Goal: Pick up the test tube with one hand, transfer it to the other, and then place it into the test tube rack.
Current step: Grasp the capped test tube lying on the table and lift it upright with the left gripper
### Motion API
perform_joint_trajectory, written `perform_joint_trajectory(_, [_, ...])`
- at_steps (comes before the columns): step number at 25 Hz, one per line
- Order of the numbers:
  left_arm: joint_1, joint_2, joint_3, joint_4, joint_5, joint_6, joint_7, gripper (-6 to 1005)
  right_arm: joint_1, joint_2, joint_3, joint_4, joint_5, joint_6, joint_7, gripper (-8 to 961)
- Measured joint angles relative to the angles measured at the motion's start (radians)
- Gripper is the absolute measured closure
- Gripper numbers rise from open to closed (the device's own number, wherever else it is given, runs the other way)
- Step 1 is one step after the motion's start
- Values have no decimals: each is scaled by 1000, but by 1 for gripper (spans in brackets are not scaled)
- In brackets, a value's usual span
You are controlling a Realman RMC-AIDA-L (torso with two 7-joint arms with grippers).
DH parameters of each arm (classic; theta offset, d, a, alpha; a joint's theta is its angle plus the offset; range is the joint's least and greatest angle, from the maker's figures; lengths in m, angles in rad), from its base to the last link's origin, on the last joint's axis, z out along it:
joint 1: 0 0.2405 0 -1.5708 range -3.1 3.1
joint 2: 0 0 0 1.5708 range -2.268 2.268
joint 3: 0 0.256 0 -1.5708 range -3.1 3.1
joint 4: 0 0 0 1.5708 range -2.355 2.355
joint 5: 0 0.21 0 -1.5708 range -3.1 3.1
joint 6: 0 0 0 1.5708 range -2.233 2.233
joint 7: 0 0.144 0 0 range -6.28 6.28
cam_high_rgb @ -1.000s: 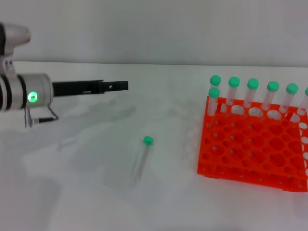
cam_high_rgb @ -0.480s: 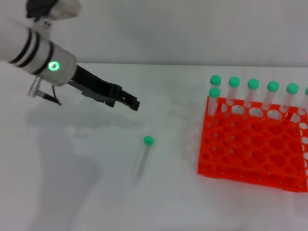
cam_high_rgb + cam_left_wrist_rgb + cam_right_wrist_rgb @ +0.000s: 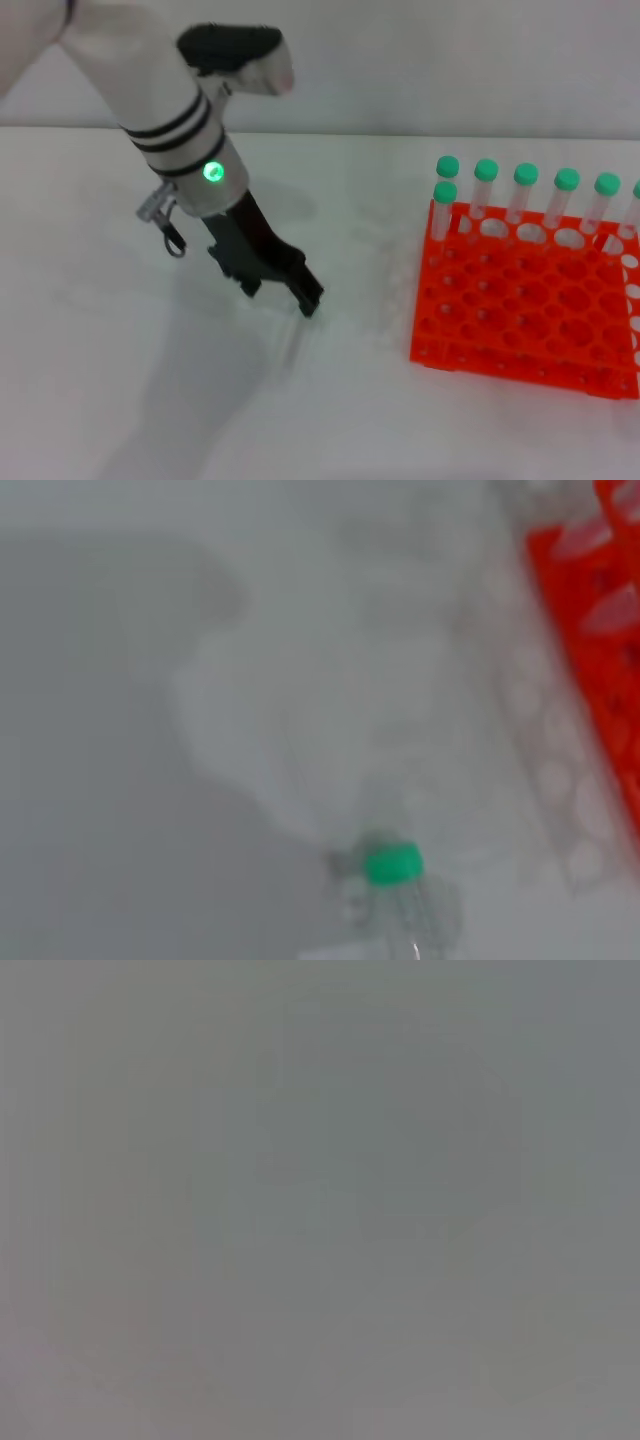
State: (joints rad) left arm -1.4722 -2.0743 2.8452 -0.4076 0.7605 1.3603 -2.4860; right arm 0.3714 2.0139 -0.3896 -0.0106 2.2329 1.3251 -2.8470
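Note:
The test tube lies on the white table; in the head view only its clear body (image 3: 291, 345) shows faintly, and its cap is hidden behind my left gripper. The left wrist view shows its mint-green cap (image 3: 392, 863) close below the camera. My left gripper (image 3: 282, 297), black on a silver-white banded arm with a green light, points down at the tube's cap end, jaws apart and empty. The orange-red test tube rack (image 3: 520, 368) stands to the right and also shows in the left wrist view (image 3: 600, 630). My right gripper is out of view.
Several green-capped tubes (image 3: 526, 195) stand upright in the rack's back row. A grey wall runs behind the table. The right wrist view shows only a plain grey surface.
My left arm has swung from the far left toward the middle and tilted downward, bringing the gripper down over the tube's cap end. The tube has not moved.

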Motion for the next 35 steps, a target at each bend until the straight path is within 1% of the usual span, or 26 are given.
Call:
perform_joint_trajectory(3, [0, 0, 0, 48, 15, -5, -72, 139, 4, -1, 0, -15, 0, -25, 0, 93])
perform_joint_trajectory(8, [21, -1, 0, 97, 19, -7, -153, 165, 15, -2, 0, -32, -1, -55, 0, 93])
perform_joint_trajectory(14, [47, -2, 0, 113, 58, -36, -250, 197, 18, -11, -8, -45, -4, -59, 1, 92])
perform_joint_trajectory(18, [65, -2, 0, 130, 63, -73, -287, 218, 15, -21, -10, -45, -6, -60, 12, 92])
perform_joint_trajectory(25, [73, -2, -1, 186, 60, -139, -318, 254, 6, -24, -11, -45, -7, -58, 14, 92])
perform_joint_trajectory(32, [66, -3, -2, 221, 74, -146, -347, 291, -4, -34, -14, -45, -7, -58, 24, 92])
perform_joint_trajectory(35, [62, -4, -1, 233, 100, -147, -372, 381, -6, -37, -14, -45, -8, -57, 35, 92])
